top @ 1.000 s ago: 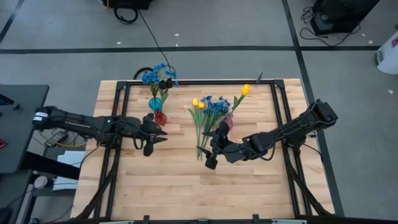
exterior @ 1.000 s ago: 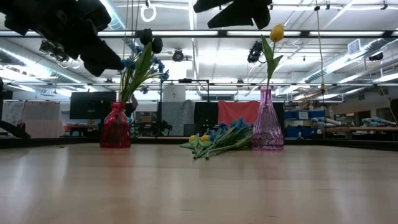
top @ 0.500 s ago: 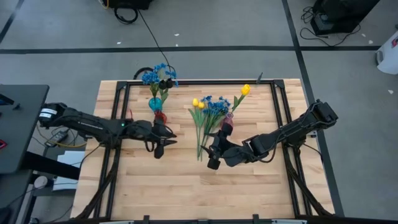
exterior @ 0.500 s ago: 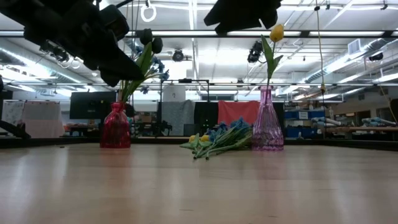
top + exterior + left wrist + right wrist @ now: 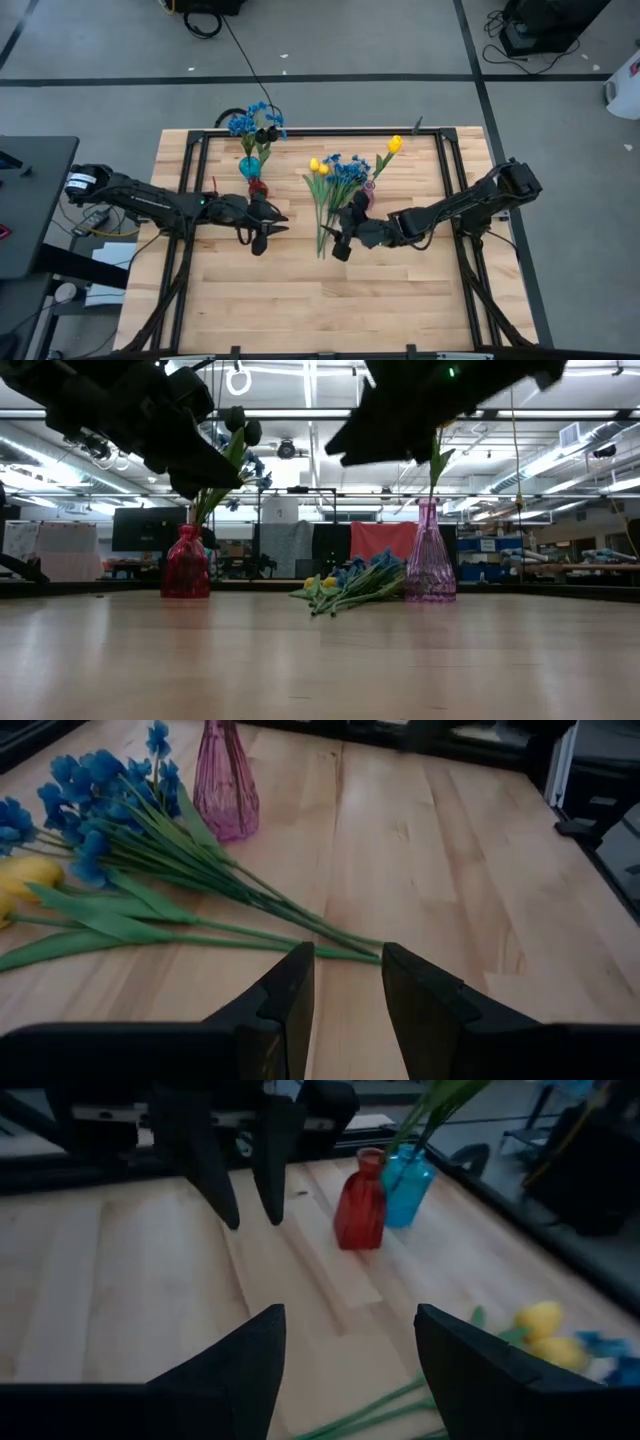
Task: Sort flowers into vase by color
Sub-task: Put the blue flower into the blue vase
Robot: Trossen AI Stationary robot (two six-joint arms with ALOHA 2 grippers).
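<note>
A loose bunch of flowers (image 5: 330,192) lies on the table's middle: blue blossoms and yellow tulips (image 5: 25,880) on green stems (image 5: 250,910). One yellow tulip (image 5: 396,144) stands in the pink vase (image 5: 367,190). Blue blossoms (image 5: 255,122) rise from the blue vase (image 5: 249,165), and beside it stands the red vase (image 5: 258,187). My left gripper (image 5: 272,225) hovers open left of the stem ends, pointing at them (image 5: 345,982). My right gripper (image 5: 334,243) hangs open well above the stem ends, holding nothing (image 5: 345,1360).
Black frame rails (image 5: 190,180) run along the table's left, right and far sides. Bare wood (image 5: 300,300) lies between the flowers and the near edge. The two grippers face each other across a short gap over the stem ends.
My left gripper has moved toward the table's right, closer to the stem ends, and sunk a little. My right gripper has come down and shifted toward the far edge, over the stem ends. The flowers and vases have stayed put.
</note>
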